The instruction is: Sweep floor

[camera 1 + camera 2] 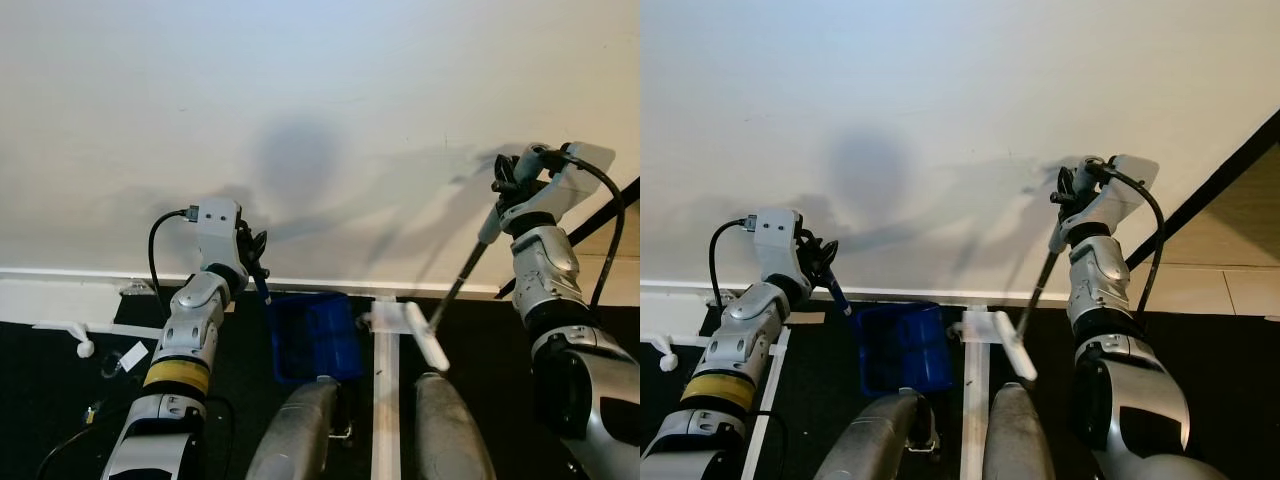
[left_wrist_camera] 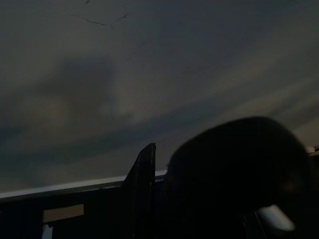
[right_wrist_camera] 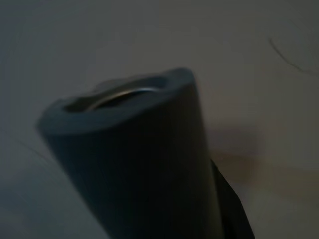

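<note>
The robot faces a white wall (image 1: pixel 320 110) at close range, with a white baseboard (image 1: pixel 90 275) along its foot and a dark floor (image 1: pixel 40 400) below. Both arms are raised in front of the wall.

The left gripper (image 1: pixel 258 250) is up on the left, closed around the thin stem of a blue dustpan (image 1: pixel 312 338). The pan hangs below the gripper, just left of centre, near the baseboard and over the dark floor; its lower edge is mostly in view just above the robot's left grey leg (image 1: pixel 300 430). In the left wrist view the scene is very dark: one black finger (image 2: pixel 142 189) and a rounded black mass beside it stand against the dim wall, and the stem cannot be made out there.

The right gripper (image 1: pixel 503 192) is higher, on the right, gripping the grey top of a broom handle (image 1: pixel 462 278). The handle slants down and left to a white broom head (image 1: pixel 425 338), which sits between the legs and the baseboard, just right of the dustpan. The head is blurred, so its bristles cannot be told. The right wrist view is blurred too: the grey handle end (image 3: pixel 134 164) with a hollow tip, seen close up against the wall, and a sliver of black finger (image 3: pixel 232 209) behind it.

White tape lines (image 1: pixel 385 400) cross the floor, one running near to far between the legs. On the far left lie a white bar (image 1: pixel 75 330) and a small white scrap (image 1: pixel 132 355), cut partly by the left arm. A dark diagonal edge (image 1: pixel 1230 170) closes the wall on the right, with a tan surface beyond.
</note>
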### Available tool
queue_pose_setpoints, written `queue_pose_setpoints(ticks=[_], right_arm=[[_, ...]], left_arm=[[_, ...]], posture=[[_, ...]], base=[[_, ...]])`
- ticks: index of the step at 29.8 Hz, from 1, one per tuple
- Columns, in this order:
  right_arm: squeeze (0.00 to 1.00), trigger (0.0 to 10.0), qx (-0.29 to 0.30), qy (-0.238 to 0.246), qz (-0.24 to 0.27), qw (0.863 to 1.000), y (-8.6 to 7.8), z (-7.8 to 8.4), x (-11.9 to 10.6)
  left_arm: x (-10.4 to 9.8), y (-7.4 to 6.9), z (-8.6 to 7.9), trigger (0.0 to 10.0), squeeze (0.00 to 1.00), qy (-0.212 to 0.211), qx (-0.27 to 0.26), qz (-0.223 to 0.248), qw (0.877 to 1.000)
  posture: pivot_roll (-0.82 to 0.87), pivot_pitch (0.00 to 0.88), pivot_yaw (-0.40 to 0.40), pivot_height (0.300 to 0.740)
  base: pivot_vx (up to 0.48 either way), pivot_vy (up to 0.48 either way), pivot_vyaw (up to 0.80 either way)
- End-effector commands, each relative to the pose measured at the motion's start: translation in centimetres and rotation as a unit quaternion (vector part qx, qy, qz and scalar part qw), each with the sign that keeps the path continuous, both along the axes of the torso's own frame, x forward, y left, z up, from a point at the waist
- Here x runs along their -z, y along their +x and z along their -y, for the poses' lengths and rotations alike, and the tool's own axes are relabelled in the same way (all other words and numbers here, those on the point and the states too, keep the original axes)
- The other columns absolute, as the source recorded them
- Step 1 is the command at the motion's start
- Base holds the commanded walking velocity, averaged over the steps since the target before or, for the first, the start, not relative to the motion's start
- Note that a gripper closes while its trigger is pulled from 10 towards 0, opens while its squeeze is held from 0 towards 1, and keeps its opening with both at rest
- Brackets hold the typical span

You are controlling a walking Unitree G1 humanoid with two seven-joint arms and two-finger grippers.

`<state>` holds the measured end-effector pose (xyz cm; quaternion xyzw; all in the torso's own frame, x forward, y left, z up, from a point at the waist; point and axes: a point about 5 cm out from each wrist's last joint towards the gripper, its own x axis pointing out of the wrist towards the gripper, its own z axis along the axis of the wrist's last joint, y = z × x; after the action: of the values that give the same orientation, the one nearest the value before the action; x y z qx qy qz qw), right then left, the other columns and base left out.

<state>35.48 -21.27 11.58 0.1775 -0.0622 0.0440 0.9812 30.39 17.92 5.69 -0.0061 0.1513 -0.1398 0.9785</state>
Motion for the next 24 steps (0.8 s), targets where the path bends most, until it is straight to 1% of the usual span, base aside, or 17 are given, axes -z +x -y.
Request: queue_pose_setpoints(ticks=[1,2,3,4,5,7,8,10,11,12,13,14,16,17,20,22,24], right_arm=[[0.0,10.0,-0.076,-0.002,0.065,0.995,0.8,-2.3,-2.7],[0.0,10.0,-0.076,-0.002,0.065,0.995,0.8,-2.3,-2.7],[0.0,10.0,-0.11,-0.007,0.055,0.992,0.6,-3.5,-2.2],[0.0,10.0,-0.11,-0.007,0.055,0.992,0.6,-3.5,-2.2],[0.0,10.0,-0.12,-0.01,0.05,0.991,0.6,-4.0,-1.8],[0.0,10.0,-0.12,-0.01,0.05,0.991,0.6,-4.0,-1.8],[0.0,10.0,-0.136,-0.009,0.044,0.99,0.6,-5.3,-1.5],[0.0,10.0,-0.141,-0.003,0.049,0.989,0.8,-5.9,-1.8],[0.0,10.0,-0.138,0.004,0.06,0.989,0.9,-6.0,-2.4],[0.0,10.0,-0.131,0.001,0.069,0.989,1.0,-5.7,-3.0],[0.0,10.0,-0.117,-0.015,0.085,0.989,1.0,-4.8,-4.1],[0.0,10.0,-0.117,-0.015,0.085,0.989,1.0,-4.8,-4.1],[0.0,10.0,-0.089,-0.062,0.098,0.989,0.7,-2.7,-5.5],[0.0,10.0,-0.081,-0.066,0.101,0.989,0.6,-2.0,-5.9],[0.0,10.0,-0.049,-0.093,0.108,0.989,0.0,-0.1,-7.0],[0.0,10.0,-0.04,-0.103,0.108,0.988,-0.2,0.4,-7.2],[0.0,10.0,-0.004,-0.15,0.096,0.984,-1.1,2.0,-7.5]], left_arm=[[2.2,-1.1,2.8,10.0,0.0,-0.054,0.037,-0.057,0.996],[2.2,-1.1,2.8,10.0,0.0,-0.054,0.037,-0.057,0.996],[2.2,-1.0,3.0,10.0,0.0,-0.055,0.039,-0.057,0.996],[2.2,-1.0,3.0,10.0,0.0,-0.055,0.039,-0.057,0.996],[2.1,-1.0,3.0,10.0,0.0,-0.055,0.039,-0.057,0.996],[2.1,-1.0,3.0,10.0,0.0,-0.055,0.039,-0.057,0.996],[2.1,-0.9,3.0,10.0,0.0,-0.055,0.039,-0.057,0.996],[2.1,-0.9,3.0,10.0,0.0,-0.055,0.038,-0.056,0.996],[2.1,-1.0,2.8,10.0,0.0,-0.055,0.037,-0.056,0.996],[2.1,-1.0,2.7,10.0,0.0,-0.054,0.036,-0.056,0.996],[2.2,-1.1,2.5,10.0,0.0,-0.053,0.034,-0.056,0.996],[2.2,-1.1,2.5,10.0,0.0,-0.053,0.034,-0.056,0.996],[2.4,-1.2,2.4,10.0,0.0,-0.052,0.03,-0.058,0.997],[2.5,-1.2,2.4,10.0,0.0,-0.051,0.03,-0.059,0.996],[2.6,-1.3,2.6,10.0,0.0,-0.051,0.031,-0.061,0.996],[2.6,-1.3,2.6,10.0,0.0,-0.051,0.031,-0.061,0.996],[2.6,-1.2,3.0,10.0,0.0,-0.051,0.037,-0.063,0.996]], posture=[[-0.06,0.184,0.091,0.74],[-0.06,0.184,0.091,0.74],[-0.07,0.181,0.09,0.74],[-0.07,0.181,0.09,0.74],[-0.07,0.18,0.09,0.74],[-0.07,0.18,0.09,0.74],[-0.06,0.173,0.088,0.74],[-0.06,0.172,0.087,0.74],[-0.05,0.169,0.084,0.74],[-0.05,0.169,0.084,0.74],[-0.05,0.169,0.084,0.74],[-0.05,0.169,0.084,0.74],[-0.07,0.166,0.073,0.74],[-0.07,0.166,0.073,0.74],[-0.08,0.17,0.074,0.74],[-0.08,0.172,0.076,0.74],[-0.09,0.177,0.083,0.74]], base=[[0.0,0.0,0.0],[0.0,0.0,0.0],[0.0,0.0,0.0],[0.0,0.0,0.0],[0.0,0.0,0.0],[0.0,0.0,0.0],[0.0,0.0,0.0],[0.0,0.0,0.0],[0.0,0.0,0.0],[0.0,0.0,0.0],[0.0,0.0,0.0],[0.0,0.0,0.0],[0.0,0.0,0.0],[0.0,0.0,0.0],[0.0,0.0,0.0],[0.0,0.0,0.0],[0.0,0.0,0.0]])
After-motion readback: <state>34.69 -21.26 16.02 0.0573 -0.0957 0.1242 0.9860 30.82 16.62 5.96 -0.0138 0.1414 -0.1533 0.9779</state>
